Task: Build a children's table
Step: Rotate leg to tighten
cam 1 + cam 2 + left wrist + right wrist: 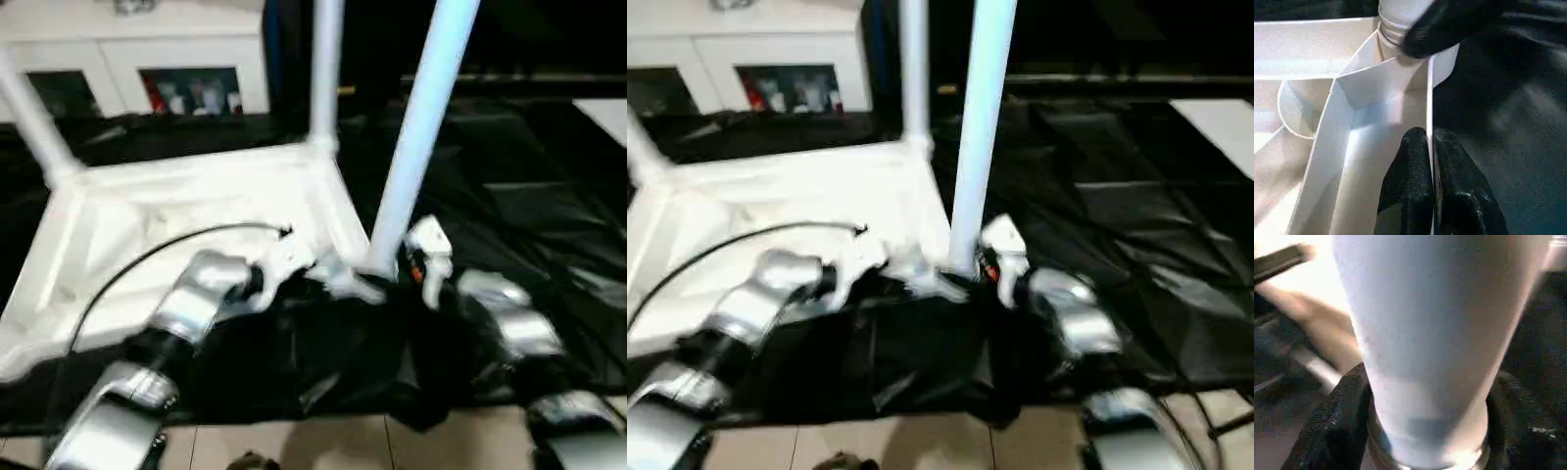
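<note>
Pinching tabletop [1376, 88] wall, left gripper [1431, 161]; right gripper [1425, 421] seemingly straddling leg [1435, 333]

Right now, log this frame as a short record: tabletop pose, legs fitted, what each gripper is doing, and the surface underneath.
tabletop: upside down, ribbed underside up
legs standing: three seen upright at corners
near leg: foot in the near corner socket, threads showing
left gripper: shut on the tabletop's edge wall beside that corner
right gripper: fingers on either side of the near leg's base
surface: black-draped work table
</note>
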